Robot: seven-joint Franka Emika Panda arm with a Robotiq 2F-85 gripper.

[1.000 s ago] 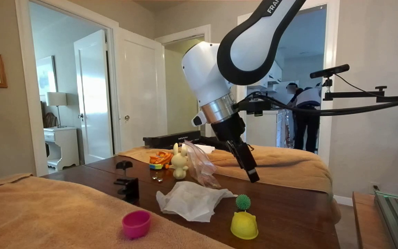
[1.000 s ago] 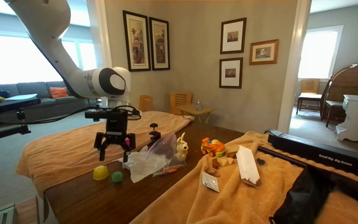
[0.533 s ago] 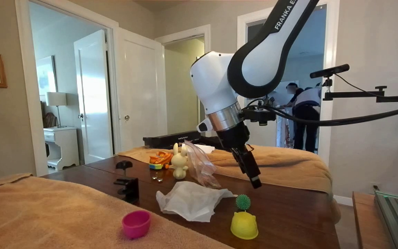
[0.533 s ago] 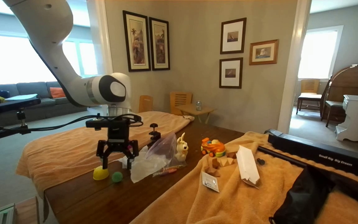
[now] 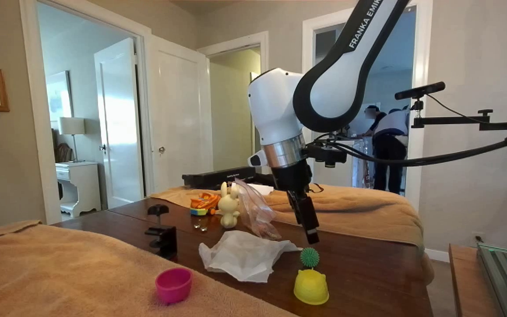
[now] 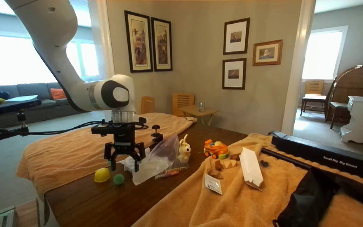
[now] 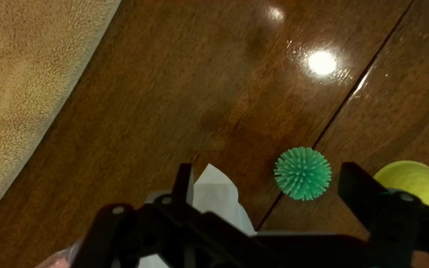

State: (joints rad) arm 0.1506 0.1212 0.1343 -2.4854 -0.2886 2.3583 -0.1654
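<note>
A dark wooden table [image 5: 368, 277] stands in a room with white doors [image 5: 181, 110], an orange towel [image 5: 60, 273] along one side and a rumpled far towel [image 5: 359, 207] along the other. In an exterior view, people [image 5: 390, 149] beyond the door frame [image 5: 421, 88] are partly hidden, one face blurred out. The robot arm [image 5: 275, 105] runs out at the top in both exterior views. In the wrist view a yellow cup [image 7: 415, 176] is cut off by the right edge and partly covered by the gripper [image 7: 266, 171], whose opposite side hides much of a crumpled white sheet [image 7: 218, 190]. Only a small corner of a plastic bag [image 5: 255, 211] shows there, and its contents are hard to make out. The gripper is spread wide above the table, gripping nothing. Nearest to it is a green spiky ball [image 7: 302, 174] resting on the wood, seen whole between the fingertips in the wrist view. The cup sits near the ball; the sheet lies just beside it. Farther off, a cream rabbit toy [image 5: 228, 209] stands just beside the bag, with an orange toy vehicle [image 6: 216, 149] near it, shiny things [image 5: 200, 226] too small to identify, a black clamp [image 5: 165, 240], and a pink cup [image 5: 174, 285] on the orange towel.
</note>
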